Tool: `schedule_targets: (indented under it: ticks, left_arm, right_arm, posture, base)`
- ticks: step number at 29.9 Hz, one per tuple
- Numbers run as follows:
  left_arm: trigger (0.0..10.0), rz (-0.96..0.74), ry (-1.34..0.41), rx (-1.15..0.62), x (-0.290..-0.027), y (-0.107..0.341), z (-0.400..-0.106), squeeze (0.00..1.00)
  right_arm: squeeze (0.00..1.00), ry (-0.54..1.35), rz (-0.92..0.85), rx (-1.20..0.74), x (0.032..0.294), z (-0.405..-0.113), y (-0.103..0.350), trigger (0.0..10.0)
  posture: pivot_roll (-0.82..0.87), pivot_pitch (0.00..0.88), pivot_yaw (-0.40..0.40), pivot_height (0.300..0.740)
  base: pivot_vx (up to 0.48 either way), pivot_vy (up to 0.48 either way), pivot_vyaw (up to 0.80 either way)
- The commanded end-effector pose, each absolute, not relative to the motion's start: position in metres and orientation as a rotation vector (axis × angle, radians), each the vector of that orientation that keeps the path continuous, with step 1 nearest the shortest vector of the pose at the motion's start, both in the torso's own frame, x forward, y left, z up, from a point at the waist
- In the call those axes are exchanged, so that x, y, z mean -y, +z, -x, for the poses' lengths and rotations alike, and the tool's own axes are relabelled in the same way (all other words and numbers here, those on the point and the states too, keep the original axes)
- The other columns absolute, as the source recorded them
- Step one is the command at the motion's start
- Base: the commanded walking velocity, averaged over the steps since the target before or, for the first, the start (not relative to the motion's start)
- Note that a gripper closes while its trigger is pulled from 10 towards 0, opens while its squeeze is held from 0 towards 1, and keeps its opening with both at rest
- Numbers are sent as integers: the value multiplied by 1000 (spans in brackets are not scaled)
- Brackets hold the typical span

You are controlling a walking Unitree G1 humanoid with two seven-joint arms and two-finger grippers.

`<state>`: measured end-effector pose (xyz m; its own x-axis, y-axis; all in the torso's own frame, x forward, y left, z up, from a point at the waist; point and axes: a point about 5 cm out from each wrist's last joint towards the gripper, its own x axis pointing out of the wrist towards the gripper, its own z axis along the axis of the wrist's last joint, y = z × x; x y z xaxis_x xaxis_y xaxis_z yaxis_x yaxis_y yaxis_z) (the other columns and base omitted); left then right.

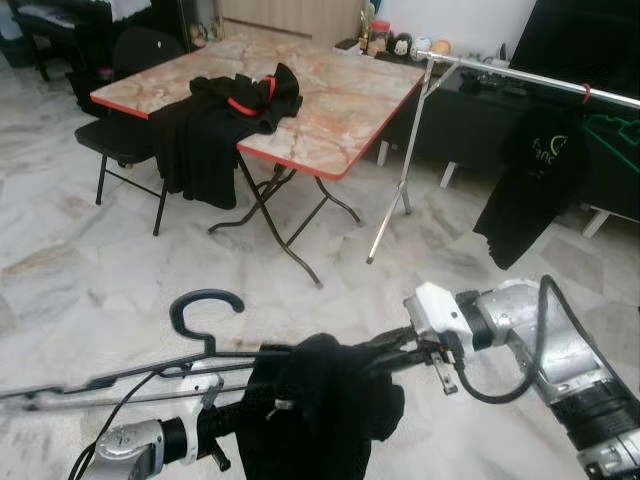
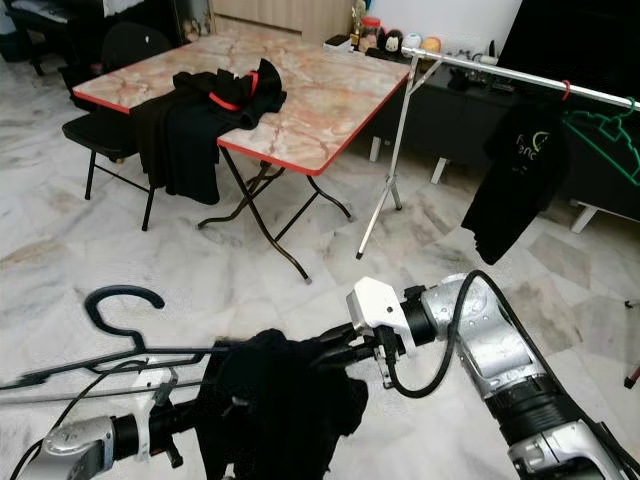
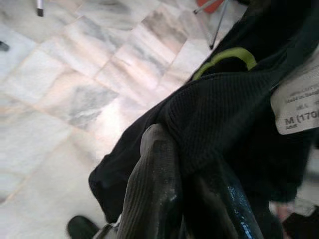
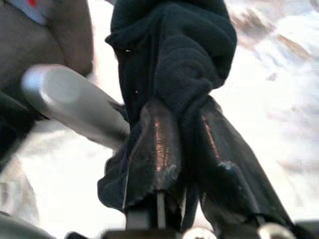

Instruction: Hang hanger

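Observation:
A dark hanger (image 1: 205, 302) lies level in front of me, hook up, its long bar running left from a bunched black garment (image 1: 320, 400). I cannot tell whether the hanger sits inside the garment. My left gripper (image 3: 184, 184) is shut on the garment's fabric near a white size label (image 3: 296, 107). My right gripper (image 4: 184, 144) comes in from the right and is shut on a twisted fold of the same garment (image 2: 285, 395). The metal clothes rail (image 1: 520, 75) stands far ahead on the right, well beyond both grippers.
A black T-shirt (image 1: 530, 185) and a green hanger (image 2: 610, 125) hang on the rail. Ahead on the left, a folding table (image 1: 340, 110) carries black clothes (image 1: 240, 100), with a black chair (image 1: 125, 135) beside it. Marble floor (image 1: 120, 260) lies between.

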<state>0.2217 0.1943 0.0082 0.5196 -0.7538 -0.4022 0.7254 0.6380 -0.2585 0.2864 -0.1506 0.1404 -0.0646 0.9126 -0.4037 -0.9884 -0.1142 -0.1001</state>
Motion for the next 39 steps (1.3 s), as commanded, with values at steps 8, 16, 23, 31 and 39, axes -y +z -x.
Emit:
schedule_targets:
  ticks: [8, 16, 23, 31, 39]
  left_arm:
    - [10000, -86, -794, -614, -205, -5, -220, 0]
    - [10000, -129, -672, -653, -215, -13, -220, 0]
    - [10000, -219, -483, -710, -236, -17, -226, 0]
    - [10000, -315, -414, -779, -250, -20, -226, 0]
    - [10000, -438, -421, -828, -261, -20, -223, 0]
  right_arm:
    - [0, 1333, 648, -180, 162, -320, 145, 10000]
    - [0, 1239, 624, -120, 171, -328, 148, 10000]
    - [0, 1279, 614, -124, 183, -322, 149, 10000]
    - [0, 1245, 624, -133, 194, -322, 150, 10000]
    - [0, 1304, 706, -270, 213, -312, 137, 10000]
  posture:
    - [13, 9, -41, 740]
    - [18, 13, -39, 740]
    - [19, 13, -40, 740]
    - [7, 14, -29, 740]
    - [10, 16, -22, 740]
  base:
    - [0, 0, 0]
    - [0, 0, 0]
    - [0, 0, 0]
    - [0, 0, 0]
    - [0, 0, 0]
